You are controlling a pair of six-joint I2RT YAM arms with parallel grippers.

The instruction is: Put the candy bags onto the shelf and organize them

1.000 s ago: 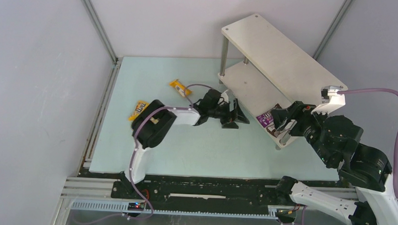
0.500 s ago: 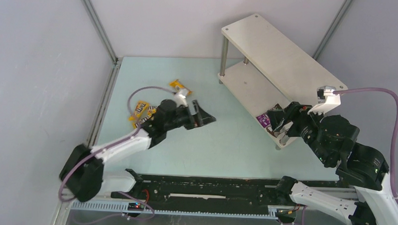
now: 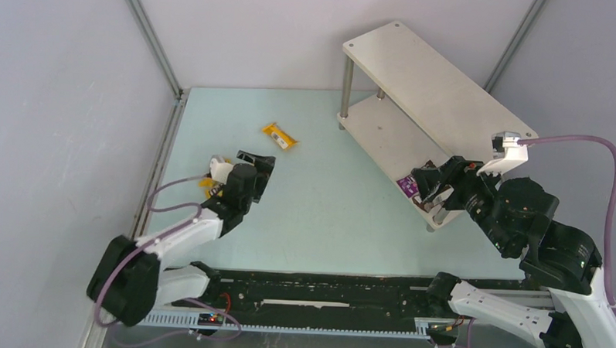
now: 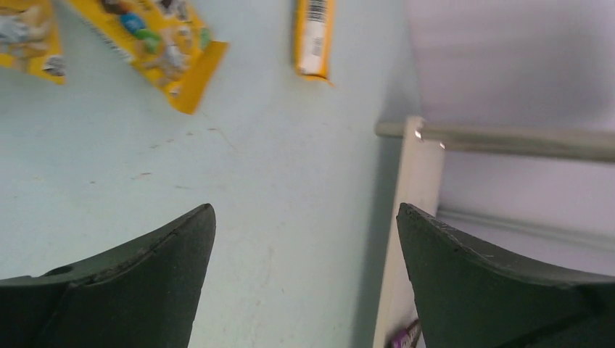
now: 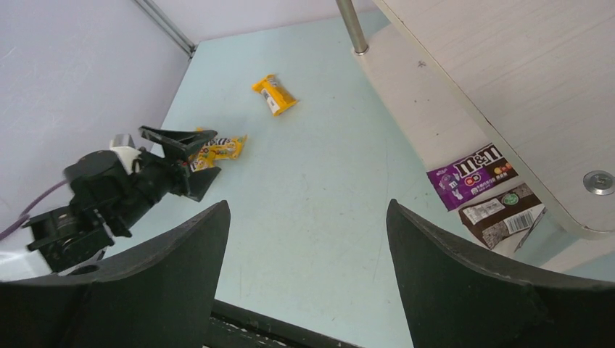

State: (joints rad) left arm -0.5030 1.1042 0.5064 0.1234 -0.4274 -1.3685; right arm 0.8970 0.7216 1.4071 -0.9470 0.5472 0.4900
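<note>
The flat glossy purple packet (image 5: pixel 471 174) on the lower board of the white two-tier shelf (image 5: pixel 428 123) reads "m&m". The small orange-yellow packet (image 4: pixel 314 36) carries a barcode, its digits too small to read.

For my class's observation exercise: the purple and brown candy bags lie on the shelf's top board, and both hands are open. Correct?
No: the purple bag and brown bag lie on the shelf's lower board, as the right wrist view shows. The left hand and right hand are open.

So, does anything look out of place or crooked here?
Nothing looks damaged or spilled. The purple bag and the brown bag lie at the near end of the shelf's lower board, seemingly slightly askew to its edge. A lone yellow bag and other yellow bags by the left gripper lie loose on the table.
</note>
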